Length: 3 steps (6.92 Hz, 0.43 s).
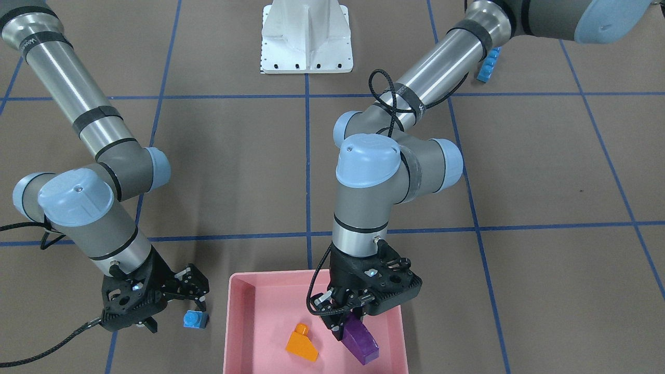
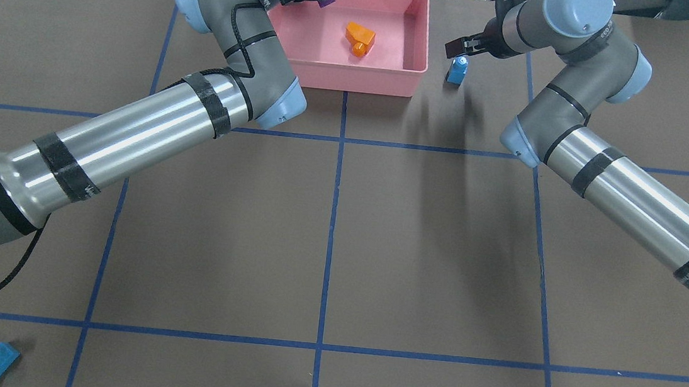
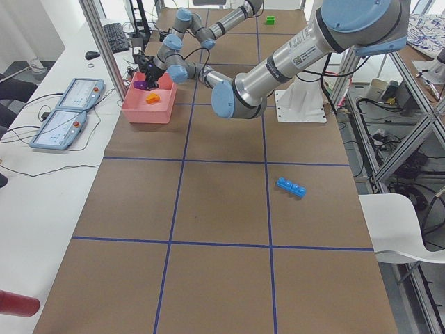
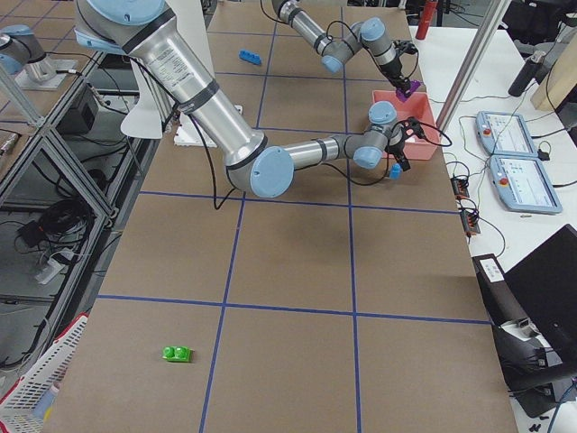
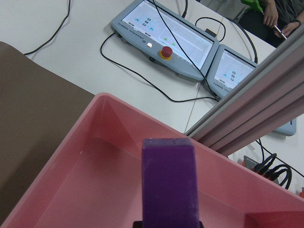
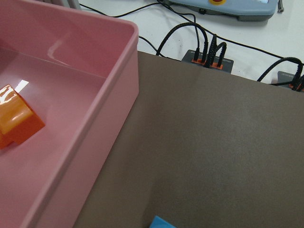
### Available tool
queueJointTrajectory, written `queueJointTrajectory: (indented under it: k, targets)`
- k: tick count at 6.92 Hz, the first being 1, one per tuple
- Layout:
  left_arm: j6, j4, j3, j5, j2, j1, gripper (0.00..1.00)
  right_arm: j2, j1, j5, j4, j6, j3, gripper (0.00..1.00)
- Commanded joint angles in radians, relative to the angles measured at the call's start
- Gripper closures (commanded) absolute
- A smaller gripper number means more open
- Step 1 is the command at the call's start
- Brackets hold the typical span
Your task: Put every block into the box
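My left gripper (image 1: 347, 318) grips the purple brick (image 1: 362, 340) over the box (image 1: 240, 322). My right gripper (image 1: 175, 314) hangs wide by the small blue cube (image 1: 196, 319), just outside the box.

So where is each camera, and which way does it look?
Front-facing: across the table, facing the robot; left arm, right arm, white base.
Overhead: behind the robot, looking forward and down; both arms.
Exterior left: table's left end, looking along it; left arm nearest.
Exterior right: opposite end; right arm nearest.
Left wrist: looks at purple block over pink box; no arm.
Right wrist: box wall, small blue block; no arm.
Front-facing and overhead share the orange block.
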<state>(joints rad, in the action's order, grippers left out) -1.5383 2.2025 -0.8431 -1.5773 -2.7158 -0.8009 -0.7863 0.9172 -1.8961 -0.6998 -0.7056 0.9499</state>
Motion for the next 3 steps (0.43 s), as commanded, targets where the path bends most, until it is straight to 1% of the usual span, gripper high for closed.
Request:
queueJointTrajectory:
  k: [1,3]
  targets:
    - [0.052,0.0,-0.005,0.0,-0.002,-0.001,0.0,0.013,-0.011,0.006,0.0,0.001,-0.042,0.01]
    - [0.05,-0.001,-0.017,-0.001,-0.004,-0.004,0.0,0.013,-0.023,0.022,0.0,0.001,-0.063,0.01]
